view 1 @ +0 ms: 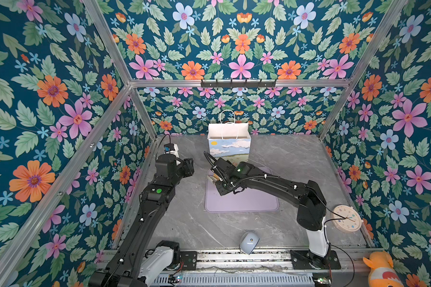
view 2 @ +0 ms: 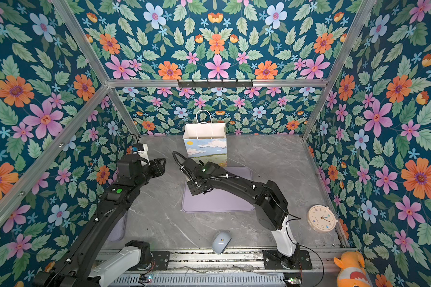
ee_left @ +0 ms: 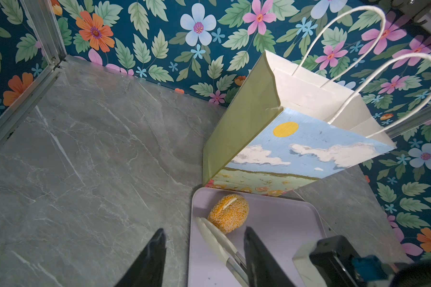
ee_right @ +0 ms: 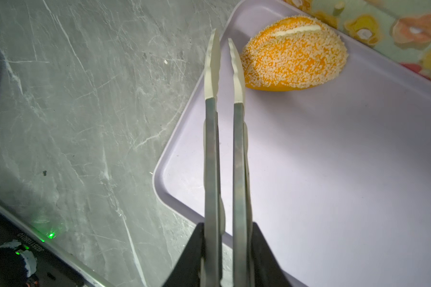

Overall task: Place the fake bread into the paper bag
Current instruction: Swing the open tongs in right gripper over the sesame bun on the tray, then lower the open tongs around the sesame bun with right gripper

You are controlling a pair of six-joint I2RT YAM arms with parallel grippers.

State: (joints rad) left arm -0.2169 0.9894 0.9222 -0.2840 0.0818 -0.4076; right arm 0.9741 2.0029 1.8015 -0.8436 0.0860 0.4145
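Note:
One piece of fake bread [ee_right: 294, 57], an orange seed-speckled bun with a white slit, lies at the far left corner of a lavender tray [ee_right: 334, 161]. The paper bag [view 1: 229, 146] stands upright and open just behind the tray, handles up. My right gripper [ee_right: 228, 231] is shut on a pair of metal tongs [ee_right: 211, 124]. Their cream tips are nearly together, just left of the bun and not around it. My left gripper [ee_left: 204, 231] hangs open and empty over the tray's left edge. It also sees the bun [ee_left: 228, 213], the tongs [ee_left: 217, 236] and the bag [ee_left: 296, 139].
A cream wall clock [view 1: 347, 218] leans at the right wall. A pale blue computer mouse [view 1: 249, 242] lies near the front rail. An orange plush toy [view 1: 381, 270] sits outside the front right corner. A black hook rail [view 1: 238, 83] hangs on the back frame.

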